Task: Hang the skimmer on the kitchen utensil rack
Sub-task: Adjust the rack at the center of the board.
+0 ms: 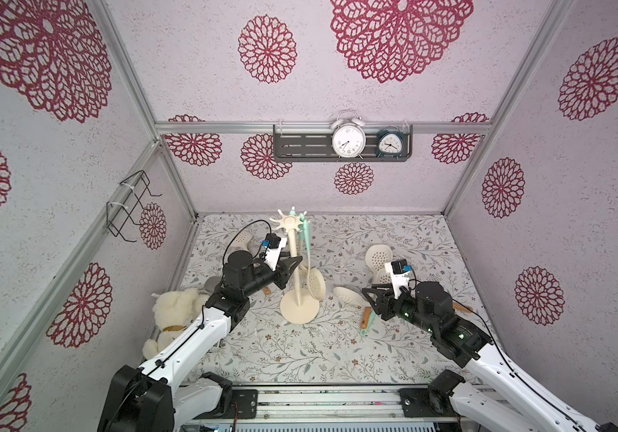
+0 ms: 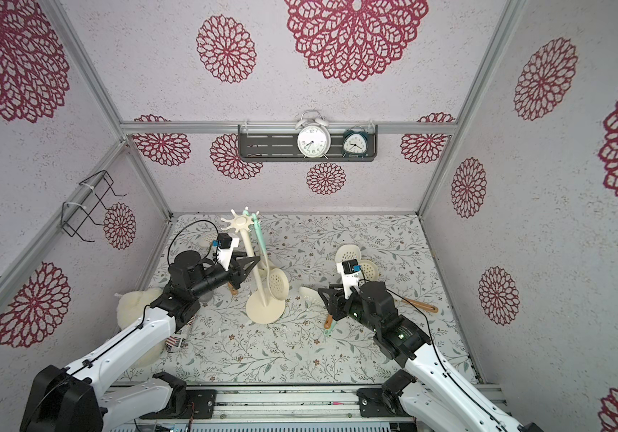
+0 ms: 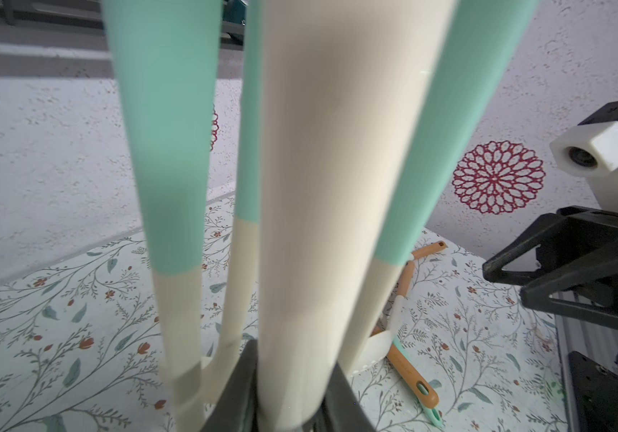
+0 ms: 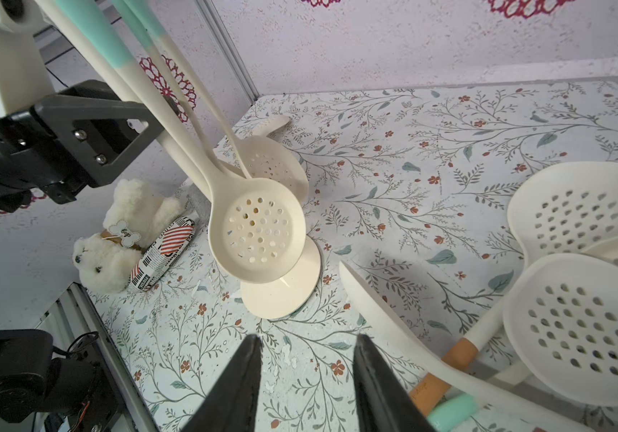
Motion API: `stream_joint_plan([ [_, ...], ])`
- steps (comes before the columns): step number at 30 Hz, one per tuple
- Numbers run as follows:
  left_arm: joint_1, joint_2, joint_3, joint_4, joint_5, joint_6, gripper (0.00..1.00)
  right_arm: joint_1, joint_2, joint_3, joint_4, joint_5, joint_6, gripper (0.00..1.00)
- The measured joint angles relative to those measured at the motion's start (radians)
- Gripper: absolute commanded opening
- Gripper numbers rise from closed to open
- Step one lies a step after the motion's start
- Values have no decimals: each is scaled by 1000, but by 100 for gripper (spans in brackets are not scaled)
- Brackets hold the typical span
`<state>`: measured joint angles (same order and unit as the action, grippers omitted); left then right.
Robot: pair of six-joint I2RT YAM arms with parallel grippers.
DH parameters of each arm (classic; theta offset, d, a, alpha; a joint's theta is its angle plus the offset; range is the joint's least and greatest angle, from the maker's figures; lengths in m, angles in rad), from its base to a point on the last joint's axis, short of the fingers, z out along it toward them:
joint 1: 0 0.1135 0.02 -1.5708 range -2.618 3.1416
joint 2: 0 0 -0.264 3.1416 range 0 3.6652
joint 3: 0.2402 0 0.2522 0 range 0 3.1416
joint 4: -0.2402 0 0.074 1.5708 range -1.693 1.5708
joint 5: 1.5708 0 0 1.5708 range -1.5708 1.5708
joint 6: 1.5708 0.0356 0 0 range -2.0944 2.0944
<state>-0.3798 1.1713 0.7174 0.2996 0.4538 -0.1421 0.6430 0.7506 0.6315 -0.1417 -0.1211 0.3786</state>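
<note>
Rack (image 1: 297,293) of cream plastic stands upright on the flowered table (image 1: 300,355), left of centre. Three mint-handled hanging skimmers (image 1: 316,285) dangle from the hooks on its right side. The left gripper (image 1: 292,270) is at the pole about halfway up, its fingers (image 3: 242,377) narrow and pressed against both sides of it. The right gripper (image 4: 305,342) hovers low to the right, fingers partly apart and empty, beside loose skimmers (image 1: 378,258) lying on the table.

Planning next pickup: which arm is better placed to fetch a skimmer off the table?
Likely right: the open right gripper hovers beside the loose skimmers; the left gripper clasps the kitchen utensil rack.
</note>
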Motion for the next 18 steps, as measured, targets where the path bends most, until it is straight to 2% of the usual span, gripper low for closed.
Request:
stream_joint_plan([
  [10, -7, 184, 133, 57, -7, -7, 0, -13, -3, -4, -45, 91, 18, 48],
  [18, -11, 250, 158, 132, 1, -31, 0, -24, -27, -28, -60, 126, 35, 50],
])
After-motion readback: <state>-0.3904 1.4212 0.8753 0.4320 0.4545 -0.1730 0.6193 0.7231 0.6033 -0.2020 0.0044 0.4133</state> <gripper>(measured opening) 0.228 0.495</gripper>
